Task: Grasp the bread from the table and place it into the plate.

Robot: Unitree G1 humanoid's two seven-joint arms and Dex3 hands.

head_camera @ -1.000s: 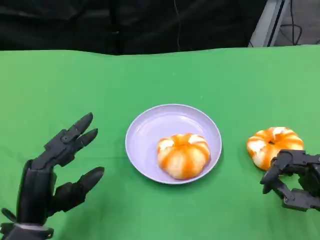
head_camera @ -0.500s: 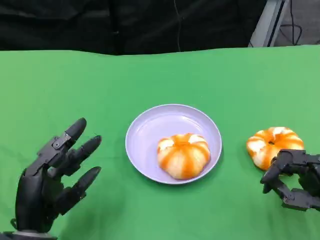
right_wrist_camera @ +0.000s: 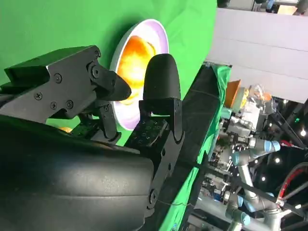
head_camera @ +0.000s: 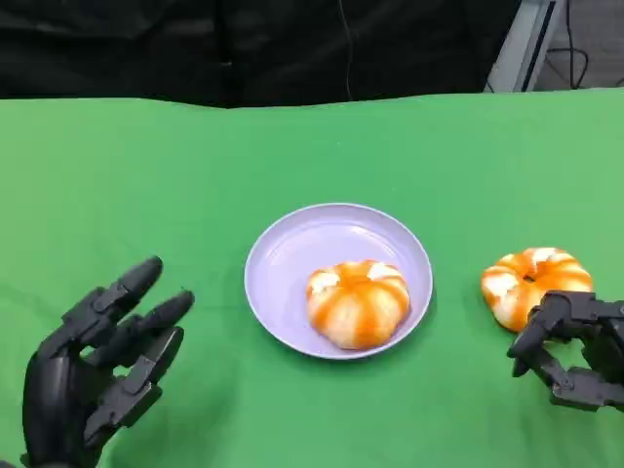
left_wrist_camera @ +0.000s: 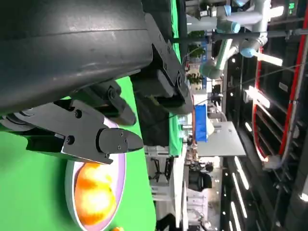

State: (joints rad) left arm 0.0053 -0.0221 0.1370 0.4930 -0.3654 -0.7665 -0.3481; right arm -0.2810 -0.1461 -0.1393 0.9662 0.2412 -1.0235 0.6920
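The green table (head_camera: 292, 146) carries a lavender plate (head_camera: 292, 244) — between the two hands. A second bread (head_camera: 531, 278) lies directly on the cloth, just beyond the right hand (head_camera: 575, 351).

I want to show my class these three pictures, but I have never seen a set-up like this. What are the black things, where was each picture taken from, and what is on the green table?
The black things are the two hands of a humanoid robot. The wide picture comes from a camera on its head, looking down. The left robot hand is at the lower left, fingers apart, holding nothing. The right robot hand is at the lower right, fingers curled, also holding nothing.

On the green table lies a lilac plate with one orange-and-white bread in it. A second bread lies on the table beside the plate, just beyond the right robot hand.

The other two pictures come from cameras at each wrist, so they look turned sideways, with the hand's black shell close up.
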